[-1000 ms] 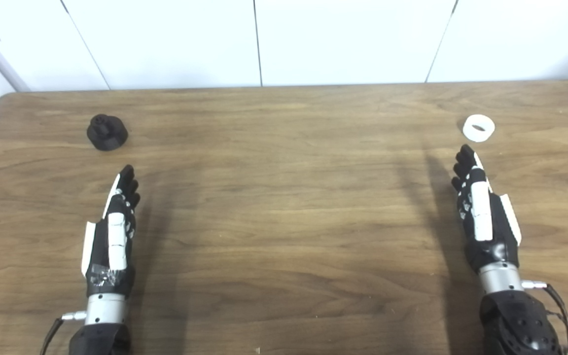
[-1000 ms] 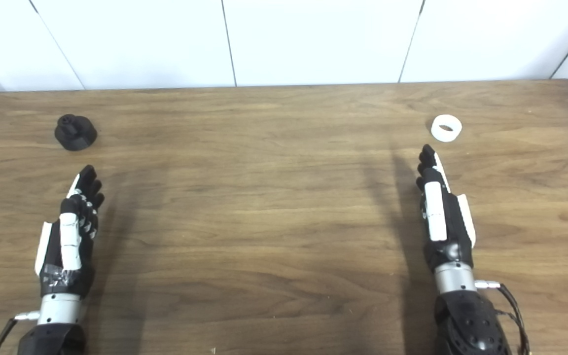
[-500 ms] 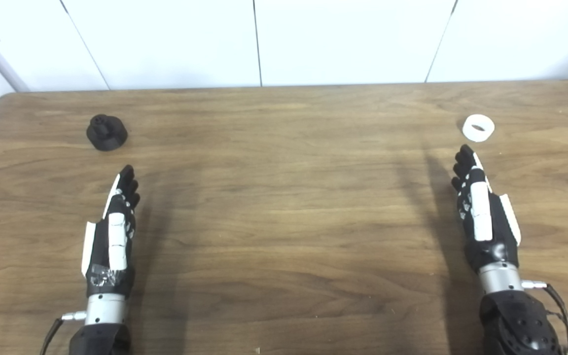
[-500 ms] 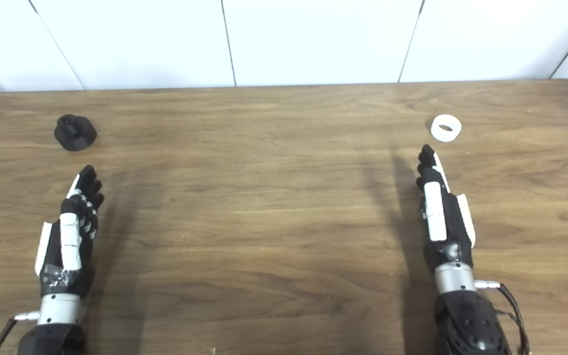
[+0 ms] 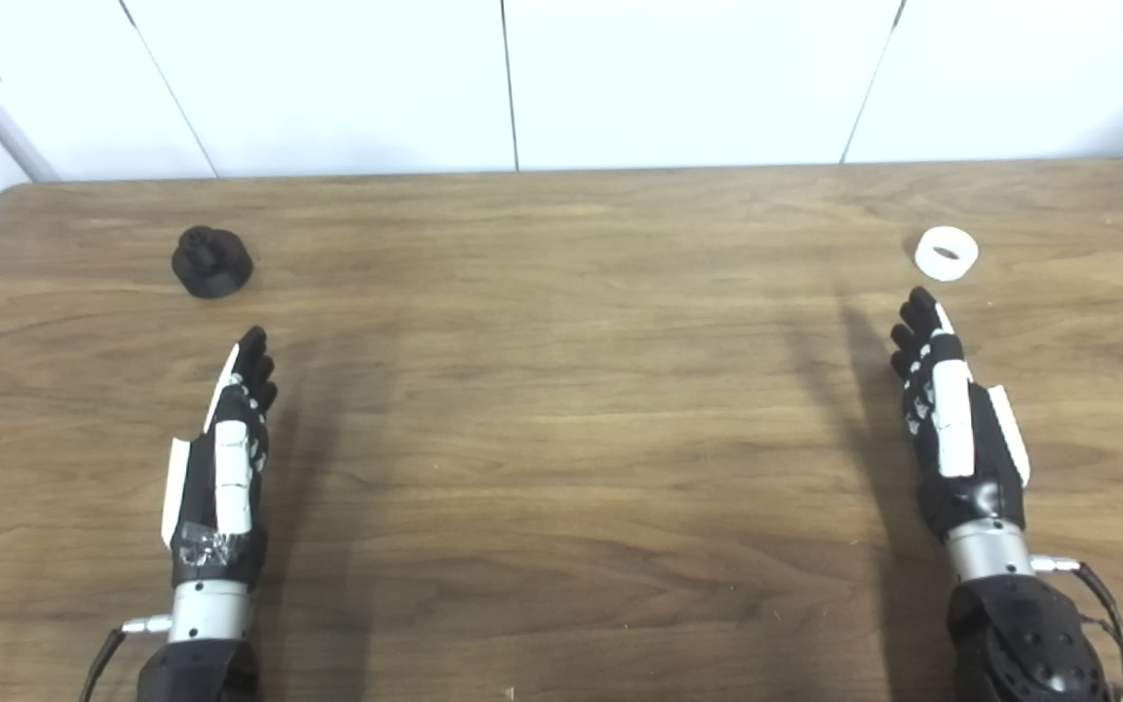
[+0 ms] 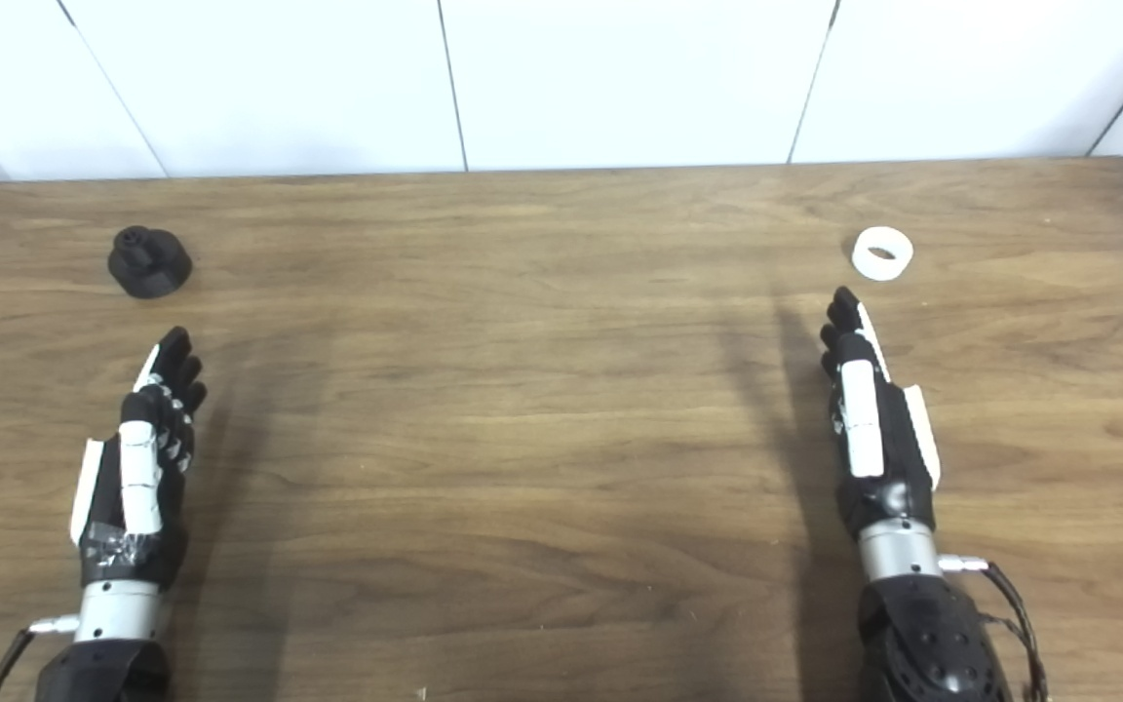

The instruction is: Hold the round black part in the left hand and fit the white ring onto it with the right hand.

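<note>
The round black part (image 5: 212, 261) stands on the wooden table at the far left, a small stub on its top. My left hand (image 5: 227, 448) hovers a little nearer than it, edge-on with fingers stretched out, open and holding nothing. At the far right lies the white ring (image 5: 946, 253), flat on the table. My right hand (image 5: 951, 419) is just short of the ring, fingers straight and pointing toward it, open and empty. Neither hand touches its object.
The wooden table (image 5: 561, 409) spans the whole view, with rounded far corners and a white panelled wall (image 5: 561, 78) right behind its far edge. Nothing else stands between the two hands.
</note>
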You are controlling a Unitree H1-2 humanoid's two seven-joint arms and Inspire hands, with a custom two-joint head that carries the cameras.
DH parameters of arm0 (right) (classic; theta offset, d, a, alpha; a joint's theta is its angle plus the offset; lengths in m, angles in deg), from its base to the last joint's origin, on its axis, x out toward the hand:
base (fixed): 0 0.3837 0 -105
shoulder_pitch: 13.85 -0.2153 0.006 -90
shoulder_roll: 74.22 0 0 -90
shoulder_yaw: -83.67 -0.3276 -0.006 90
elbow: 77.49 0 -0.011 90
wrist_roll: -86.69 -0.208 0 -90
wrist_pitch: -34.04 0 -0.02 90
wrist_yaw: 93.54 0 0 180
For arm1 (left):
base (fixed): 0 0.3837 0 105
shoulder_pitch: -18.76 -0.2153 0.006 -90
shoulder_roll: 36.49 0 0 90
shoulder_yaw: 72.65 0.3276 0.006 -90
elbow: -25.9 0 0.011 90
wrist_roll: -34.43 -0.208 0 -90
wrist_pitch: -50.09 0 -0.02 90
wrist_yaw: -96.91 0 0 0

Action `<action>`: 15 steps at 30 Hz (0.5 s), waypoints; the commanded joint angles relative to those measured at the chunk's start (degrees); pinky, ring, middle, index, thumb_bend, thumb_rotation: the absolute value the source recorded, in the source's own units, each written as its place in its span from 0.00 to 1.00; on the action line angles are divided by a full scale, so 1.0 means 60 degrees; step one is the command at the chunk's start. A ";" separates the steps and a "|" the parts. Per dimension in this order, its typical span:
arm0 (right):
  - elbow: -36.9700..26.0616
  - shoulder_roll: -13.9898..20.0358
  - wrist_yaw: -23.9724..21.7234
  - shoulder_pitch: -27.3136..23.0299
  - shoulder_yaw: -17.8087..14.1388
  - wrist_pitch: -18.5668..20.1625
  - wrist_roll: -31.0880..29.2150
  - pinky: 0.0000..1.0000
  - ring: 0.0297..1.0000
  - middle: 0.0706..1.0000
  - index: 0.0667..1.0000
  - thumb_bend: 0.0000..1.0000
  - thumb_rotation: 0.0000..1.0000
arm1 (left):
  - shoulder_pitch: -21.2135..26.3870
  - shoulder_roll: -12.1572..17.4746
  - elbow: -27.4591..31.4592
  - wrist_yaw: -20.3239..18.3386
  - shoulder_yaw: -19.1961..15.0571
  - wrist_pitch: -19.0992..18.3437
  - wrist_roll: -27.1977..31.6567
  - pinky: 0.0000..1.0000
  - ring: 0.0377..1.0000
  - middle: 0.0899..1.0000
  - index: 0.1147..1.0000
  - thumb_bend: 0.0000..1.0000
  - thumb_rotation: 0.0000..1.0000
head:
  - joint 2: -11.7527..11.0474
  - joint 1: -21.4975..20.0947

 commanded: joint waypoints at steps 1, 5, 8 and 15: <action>-0.0111 0.0037 -0.0018 -0.0063 -0.0029 -0.0455 -0.0043 1.00 0.98 0.98 0.96 0.53 1.00 | 0.0030 -0.0072 -0.0154 -0.0016 0.0043 0.0325 -0.0067 1.00 1.00 1.00 0.97 0.55 1.00 | -0.0001 0.0008; -0.0122 0.0049 -0.0030 -0.0055 -0.0006 -0.0455 -0.0025 1.00 0.98 0.98 0.96 0.53 1.00 | 0.0012 -0.0084 -0.0100 -0.0002 0.0042 0.0237 -0.0048 1.00 1.00 1.00 0.96 0.56 1.00 | -0.0001 0.0008; -0.0139 0.0055 -0.0059 -0.0046 -0.0010 -0.0431 -0.0083 1.00 0.98 0.98 0.97 0.52 1.00 | 0.0007 -0.0074 -0.0123 -0.0012 0.0050 0.0264 -0.0061 1.00 1.00 1.00 0.97 0.57 1.00 | -0.0009 0.0045; 0.0012 0.0179 -0.0090 -0.0003 -0.0074 -0.0589 -0.0061 1.00 0.99 0.98 0.96 0.50 1.00 | -0.0018 -0.0116 -0.0189 -0.0073 0.0142 0.0412 -0.0063 1.00 1.00 1.00 0.97 0.55 1.00 | -0.0298 0.0625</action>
